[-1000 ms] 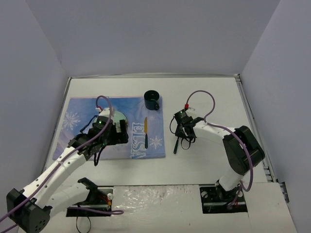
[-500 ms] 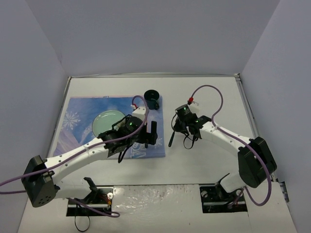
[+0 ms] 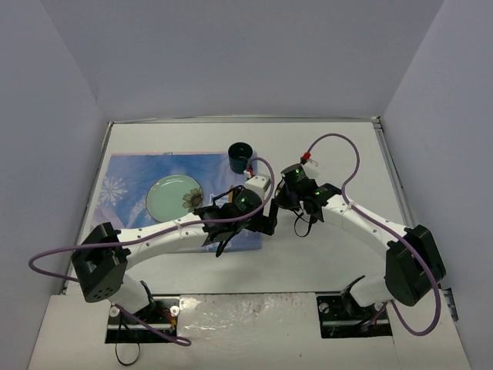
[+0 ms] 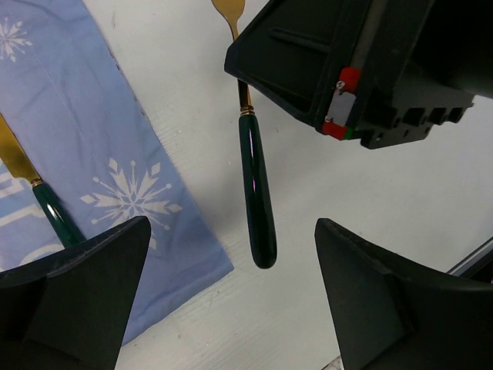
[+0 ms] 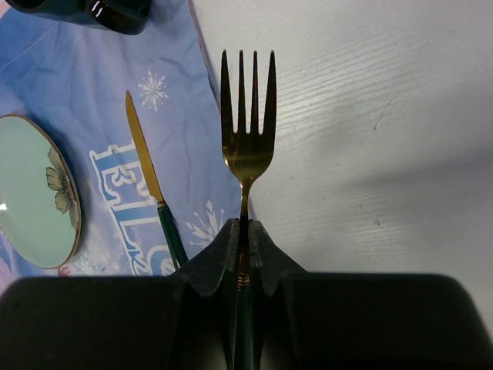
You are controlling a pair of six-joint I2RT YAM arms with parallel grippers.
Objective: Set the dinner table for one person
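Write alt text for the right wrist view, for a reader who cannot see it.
The right hand grips a gold fork, tines pointing away, over the white dinner table beside a blue snowflake placemat. On the placemat lie a knife and a pale green plate, with a dark mug at its far edge.

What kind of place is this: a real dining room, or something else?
Probably a robot test cell, not a home: plain walls box in a white table, the left arm and right arm stand at its near edge, and one placemat holds a plate.
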